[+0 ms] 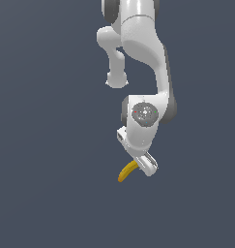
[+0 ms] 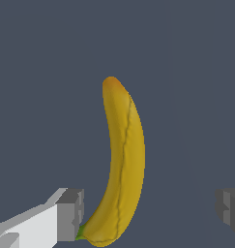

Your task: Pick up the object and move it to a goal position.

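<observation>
Exterior view: my gripper [image 1: 144,164] sits in front of the banana [image 1: 125,173], so only the curved lower length of the fruit shows; its upper end is hidden behind my fingers. Stem tip and end colour too small to tell here. My arm's upper links run out past the picture's top edge, base not seen.

Wrist view: both fingers cut off by the picture's edges, one finger [image 2: 63,215] at the bottom corner, the other showing only a grey pad at the opposite side. Banana's stem end sits just beside the first pad; whether they touch, I cannot tell.
</observation>
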Tool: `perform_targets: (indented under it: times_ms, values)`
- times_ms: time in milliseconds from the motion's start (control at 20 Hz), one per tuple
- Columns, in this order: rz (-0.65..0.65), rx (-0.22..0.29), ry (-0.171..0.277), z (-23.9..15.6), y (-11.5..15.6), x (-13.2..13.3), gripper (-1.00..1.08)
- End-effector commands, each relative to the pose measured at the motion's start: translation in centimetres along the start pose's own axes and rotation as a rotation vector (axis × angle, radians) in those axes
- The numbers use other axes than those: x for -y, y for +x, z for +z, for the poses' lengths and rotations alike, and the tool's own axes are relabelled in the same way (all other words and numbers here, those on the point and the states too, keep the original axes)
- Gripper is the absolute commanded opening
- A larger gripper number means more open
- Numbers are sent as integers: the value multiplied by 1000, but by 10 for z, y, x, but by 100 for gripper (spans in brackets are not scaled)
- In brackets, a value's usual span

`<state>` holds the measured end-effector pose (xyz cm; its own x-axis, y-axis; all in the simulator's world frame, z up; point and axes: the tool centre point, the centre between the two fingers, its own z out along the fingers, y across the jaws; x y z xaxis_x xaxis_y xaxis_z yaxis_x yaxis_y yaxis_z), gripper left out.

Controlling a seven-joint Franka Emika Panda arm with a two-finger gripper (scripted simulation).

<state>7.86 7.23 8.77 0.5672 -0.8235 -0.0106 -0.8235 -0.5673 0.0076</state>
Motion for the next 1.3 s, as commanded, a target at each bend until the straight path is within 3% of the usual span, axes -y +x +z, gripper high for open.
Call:
perform_targets:
  times_ms: [0, 550, 1250]
  values:
    - [60, -2, 2, 4, 0, 6, 100]
    - [218, -9, 8, 17, -3, 21, 100]
    - [238, -9, 9, 39, -3, 22, 100]
